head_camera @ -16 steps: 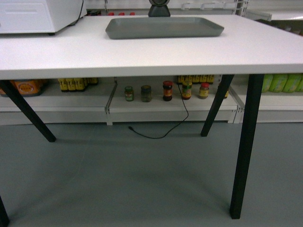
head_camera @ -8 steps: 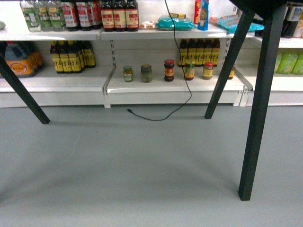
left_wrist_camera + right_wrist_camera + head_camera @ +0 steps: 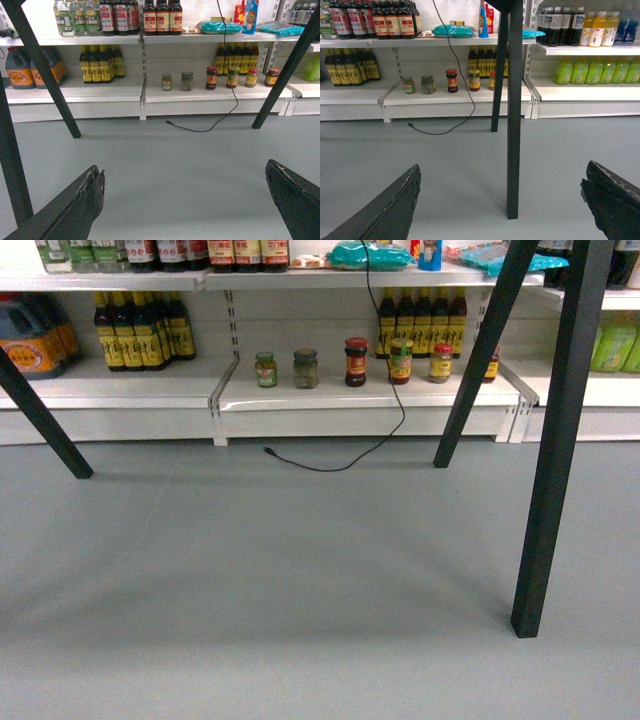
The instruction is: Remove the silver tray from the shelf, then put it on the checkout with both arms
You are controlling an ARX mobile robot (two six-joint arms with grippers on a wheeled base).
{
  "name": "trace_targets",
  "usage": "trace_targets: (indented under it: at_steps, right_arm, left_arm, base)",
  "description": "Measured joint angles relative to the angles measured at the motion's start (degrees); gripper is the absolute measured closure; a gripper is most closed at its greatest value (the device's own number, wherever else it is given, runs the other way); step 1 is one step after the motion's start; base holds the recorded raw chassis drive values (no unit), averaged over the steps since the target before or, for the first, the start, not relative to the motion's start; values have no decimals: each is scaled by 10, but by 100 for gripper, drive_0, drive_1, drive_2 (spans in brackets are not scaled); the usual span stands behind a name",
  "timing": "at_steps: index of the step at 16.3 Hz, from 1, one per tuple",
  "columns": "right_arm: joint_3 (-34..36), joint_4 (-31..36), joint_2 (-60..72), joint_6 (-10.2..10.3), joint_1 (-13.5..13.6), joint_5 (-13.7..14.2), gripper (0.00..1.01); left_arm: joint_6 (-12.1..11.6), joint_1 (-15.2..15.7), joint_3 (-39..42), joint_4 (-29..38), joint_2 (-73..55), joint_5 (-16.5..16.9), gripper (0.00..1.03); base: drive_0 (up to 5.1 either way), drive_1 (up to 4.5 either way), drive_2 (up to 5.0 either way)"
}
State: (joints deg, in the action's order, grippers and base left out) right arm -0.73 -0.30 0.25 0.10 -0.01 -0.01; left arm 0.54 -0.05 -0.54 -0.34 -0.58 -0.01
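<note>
While low over grey floor (image 3: 300, 590), left black gripper (image 3: 185, 200) wide apart, right black gripper (image 3: 502, 200) wide apart, both empty, white store shelf (image 3: 360, 398) with jars beyond.

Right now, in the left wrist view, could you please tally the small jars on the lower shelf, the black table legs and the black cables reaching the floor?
Small glass jars with coloured lids: 6
Slim black metal table legs: 3
Thin black cable: 1
Total: 10
</note>
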Motion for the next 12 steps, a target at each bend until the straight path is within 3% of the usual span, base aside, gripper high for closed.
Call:
trace_targets:
  at_steps: [12]
  right_arm:
    - [0,0,0,0,0,0,3]
  left_arm:
    - [0,0,0,0,0,0,5]
  base:
    - [0,0,0]
